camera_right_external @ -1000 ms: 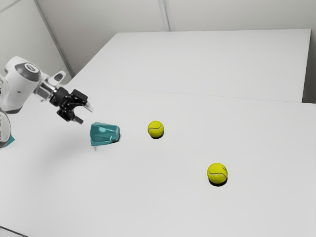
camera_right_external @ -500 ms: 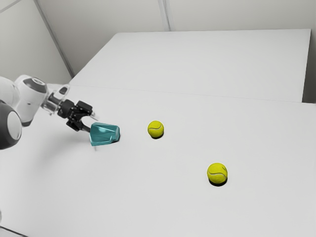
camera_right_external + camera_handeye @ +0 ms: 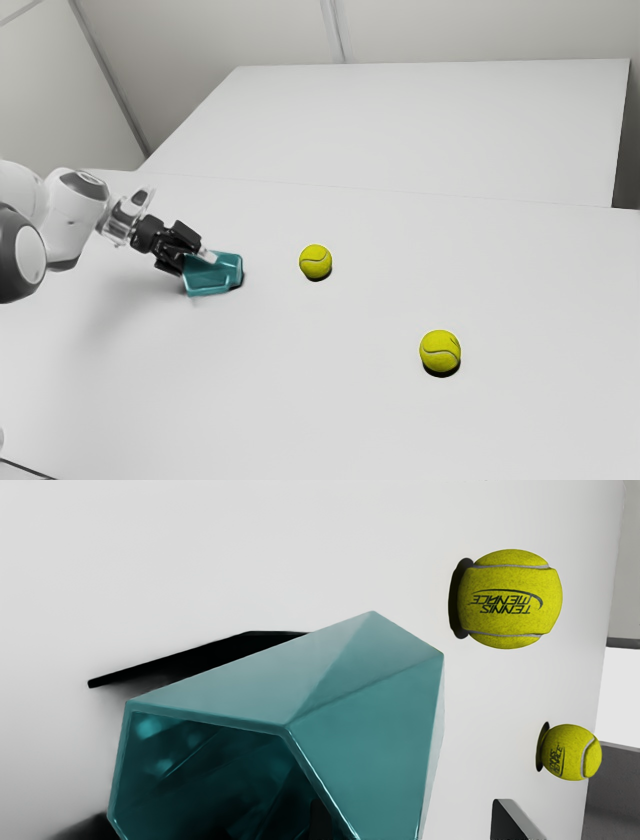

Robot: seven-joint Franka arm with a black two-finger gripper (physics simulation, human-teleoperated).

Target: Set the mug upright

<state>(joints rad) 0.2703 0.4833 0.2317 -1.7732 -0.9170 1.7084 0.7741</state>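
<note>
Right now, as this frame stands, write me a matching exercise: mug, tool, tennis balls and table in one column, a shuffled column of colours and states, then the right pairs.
1. Mug
2. Tool
3. Tennis balls
4. Table

A. Yellow, apart from each other
B. Teal, lying on its side
C. White, under the mug
D. Open, one finger inside the mug's mouth

Pairs: 1-B, 2-D, 3-A, 4-C

Bright light, near-black shadows [image 3: 456,600]
</note>
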